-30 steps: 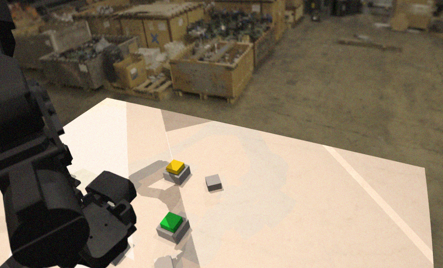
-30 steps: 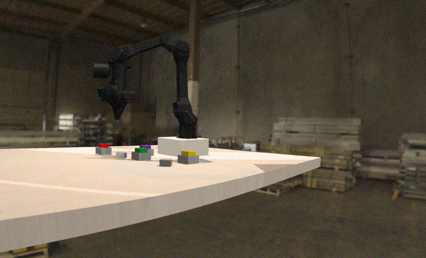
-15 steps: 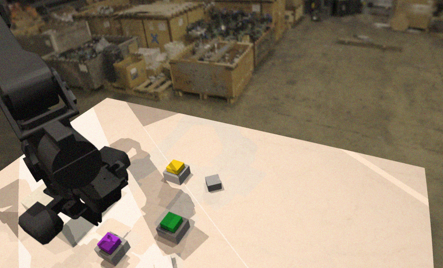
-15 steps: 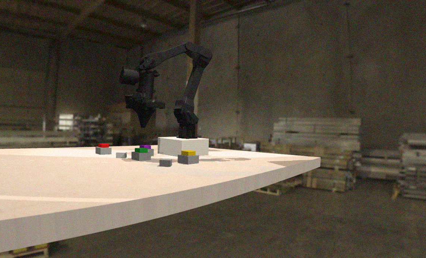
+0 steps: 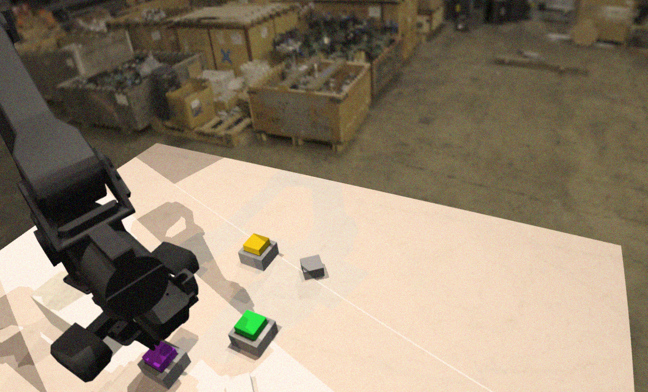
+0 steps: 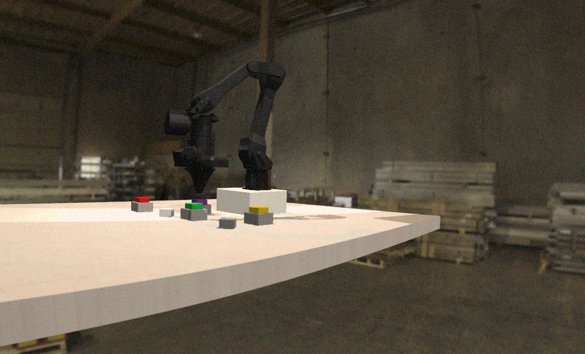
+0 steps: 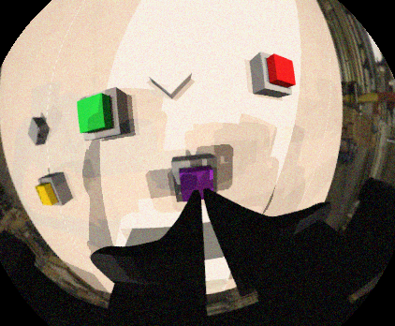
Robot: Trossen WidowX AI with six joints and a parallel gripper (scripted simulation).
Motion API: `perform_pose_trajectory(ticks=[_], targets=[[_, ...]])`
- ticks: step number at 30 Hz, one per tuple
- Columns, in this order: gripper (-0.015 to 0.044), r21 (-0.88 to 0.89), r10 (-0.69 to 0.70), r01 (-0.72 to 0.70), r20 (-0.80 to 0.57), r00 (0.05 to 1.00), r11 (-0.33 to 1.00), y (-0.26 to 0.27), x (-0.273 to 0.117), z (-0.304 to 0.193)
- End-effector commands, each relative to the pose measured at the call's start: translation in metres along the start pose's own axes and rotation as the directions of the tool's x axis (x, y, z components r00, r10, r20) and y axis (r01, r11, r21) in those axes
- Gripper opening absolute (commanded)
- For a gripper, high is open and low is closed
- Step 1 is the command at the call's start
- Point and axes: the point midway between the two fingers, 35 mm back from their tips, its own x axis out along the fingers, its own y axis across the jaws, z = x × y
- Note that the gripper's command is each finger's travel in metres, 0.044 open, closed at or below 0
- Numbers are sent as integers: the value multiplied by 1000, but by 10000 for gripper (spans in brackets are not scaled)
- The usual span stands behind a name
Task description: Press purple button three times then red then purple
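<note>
"Four buttons on the table (image 5: 462,292) (image 6: 110,263) (image 7: 168,28), so where's the purple button (image 5: 159,356) (image 6: 199,201) (image 7: 197,179) in all that?"

"Right under the gripper (image 5: 156,344) (image 6: 199,191) (image 7: 200,193), on its gray housing. Exterior view has a small gap between the tips and the cap, so I'd call it hovering, not pressing. Cap's up."

"Fingers open or what?"

"Nope, clenched together, tips pointing down, just the bare points."

"And the red button (image 6: 141,199) (image 7: 281,70)?"

"Well apart from the gripper, cap up too. It's out of the top view, but the wrist cam gets it fine."

"Anything crowding the purple one?"

"The green button (image 5: 250,324) (image 6: 194,205) (image 7: 95,112) is the near neighbor, and it covers part of the purple housing in the exterior view. There's a white block (image 6: 166,212) (image 7: 170,82) between green and red, kinda washed out in the wrist view. The yellow button (image 5: 256,244) (image 6: 258,209) (image 7: 46,194) is farther off, with a gray block (image 5: 312,266) (image 6: 227,223) (image 7: 38,130) near it."

"What about the robot's end?"

"Arm stands on a white box (image 5: 61,292) (image 6: 237,200) (image 7: 153,235), near purple. Tips are apart from both blocks."
</note>
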Motion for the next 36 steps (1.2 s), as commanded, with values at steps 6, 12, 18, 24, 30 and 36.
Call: perform_pose_trajectory(ticks=[6,12,18,24,30,36], targets=[[20,5,2,-2,-3,1000,1000,0,15,-1],[20,5,2,-2,-3,1000,1000,1,24,-2],[20,5,2,-2,-3,1000,1000,1,25,-2],[20,5,2,-2,-3,1000,1000,1,25,-2],[20,5,2,-2,-3,1000,1000,1,25,-2],[20,5,2,-2,-3,1000,1000,1,-9,-1]])
